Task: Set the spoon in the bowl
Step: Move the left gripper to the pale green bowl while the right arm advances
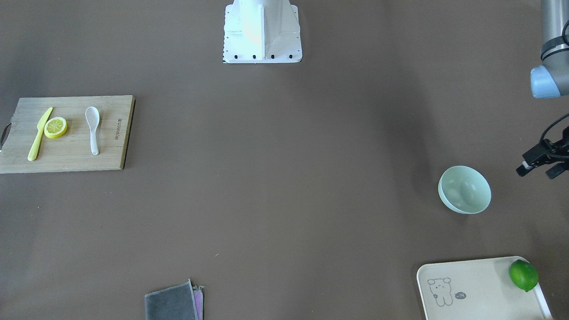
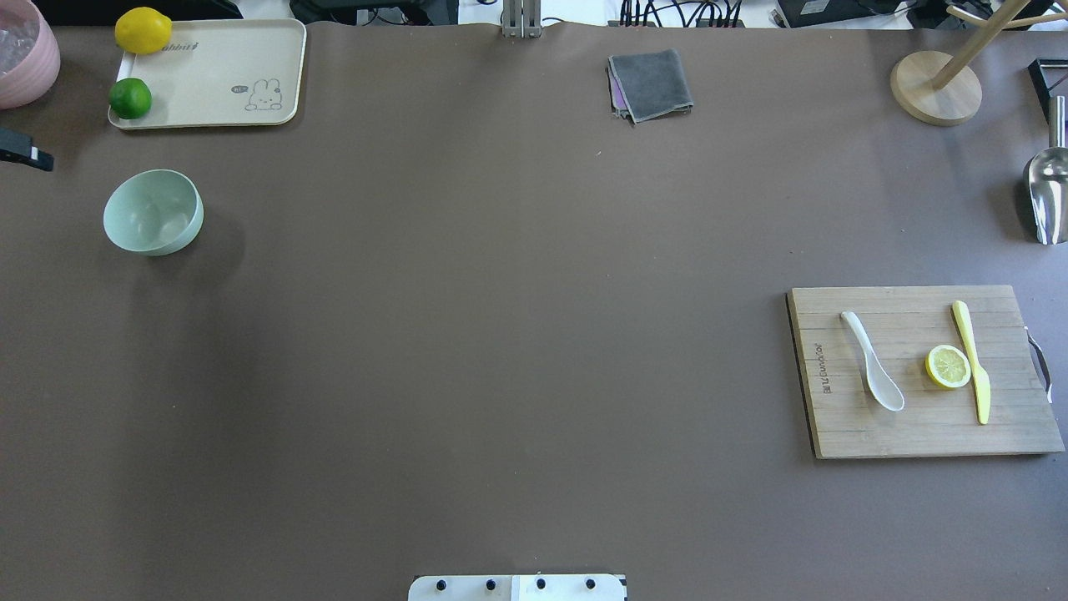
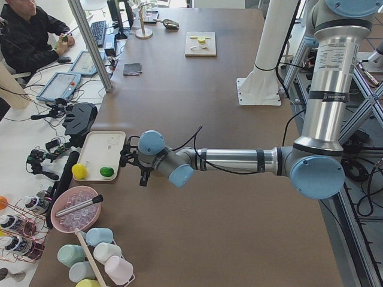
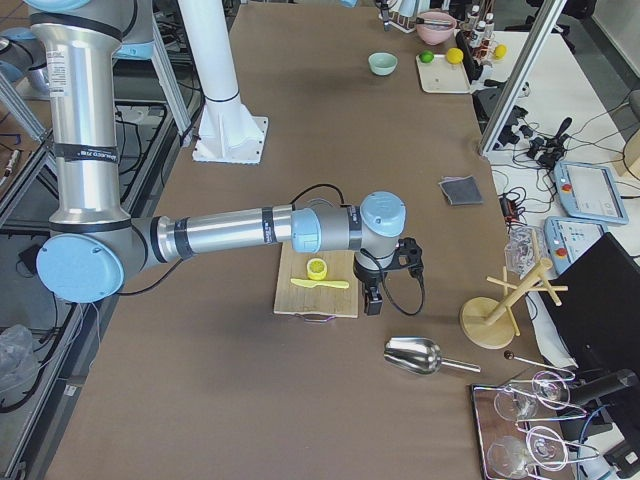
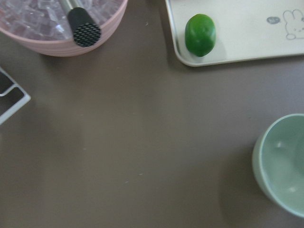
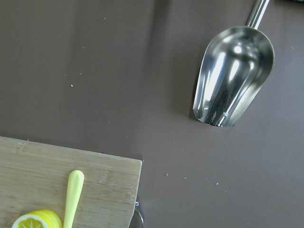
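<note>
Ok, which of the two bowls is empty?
The pale mint-green bowl; the pink bowl holds ice cubes.

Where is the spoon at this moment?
In the overhead view, the spoon lies on the board at the table's right side, just left of the lemon slice and not touching it.

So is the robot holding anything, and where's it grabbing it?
Nothing that shows. The spoon lies free on the cutting board, and the bowl stands empty.
</note>
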`<state>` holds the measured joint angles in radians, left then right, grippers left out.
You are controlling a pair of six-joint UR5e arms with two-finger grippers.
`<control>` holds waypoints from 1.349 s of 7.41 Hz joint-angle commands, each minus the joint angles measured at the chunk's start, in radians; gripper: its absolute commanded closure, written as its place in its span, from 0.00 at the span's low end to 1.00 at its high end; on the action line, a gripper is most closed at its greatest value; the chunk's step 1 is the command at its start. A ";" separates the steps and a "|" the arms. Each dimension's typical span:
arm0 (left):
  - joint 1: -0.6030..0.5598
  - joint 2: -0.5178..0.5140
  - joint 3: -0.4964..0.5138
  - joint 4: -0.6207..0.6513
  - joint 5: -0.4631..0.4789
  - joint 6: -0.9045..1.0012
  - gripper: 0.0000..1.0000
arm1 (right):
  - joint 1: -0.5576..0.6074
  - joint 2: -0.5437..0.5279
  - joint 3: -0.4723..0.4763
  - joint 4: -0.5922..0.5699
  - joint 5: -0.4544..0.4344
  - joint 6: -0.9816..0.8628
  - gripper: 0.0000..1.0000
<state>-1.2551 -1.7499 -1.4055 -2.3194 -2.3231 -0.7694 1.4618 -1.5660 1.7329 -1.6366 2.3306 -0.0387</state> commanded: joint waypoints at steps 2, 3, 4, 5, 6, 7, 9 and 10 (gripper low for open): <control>0.134 -0.034 0.028 -0.015 0.158 -0.082 0.02 | -0.021 -0.003 0.007 0.020 0.015 0.003 0.00; 0.135 -0.033 0.066 -0.052 0.159 -0.080 0.02 | -0.023 0.004 0.007 0.023 0.045 0.011 0.00; 0.135 -0.033 0.098 -0.079 0.159 -0.073 0.02 | -0.041 0.007 0.014 0.029 0.115 0.070 0.00; 0.135 -0.033 0.109 -0.083 0.159 -0.071 0.02 | -0.078 0.009 0.034 0.035 0.131 0.106 0.00; 0.138 -0.027 0.108 -0.086 0.157 -0.073 0.02 | -0.115 0.015 0.053 0.037 0.121 0.164 0.00; 0.140 -0.023 0.111 -0.106 0.159 -0.079 0.03 | -0.132 0.018 0.054 0.037 0.122 0.205 0.00; 0.157 -0.020 0.109 -0.109 0.159 -0.080 0.03 | -0.188 0.017 0.051 0.160 0.110 0.418 0.00; 0.160 -0.020 0.109 -0.109 0.157 -0.082 0.03 | -0.224 0.017 0.054 0.191 0.080 0.504 0.00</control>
<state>-1.1009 -1.7712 -1.2955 -2.4268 -2.1648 -0.8497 1.2806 -1.5491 1.7856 -1.5029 2.4373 0.3455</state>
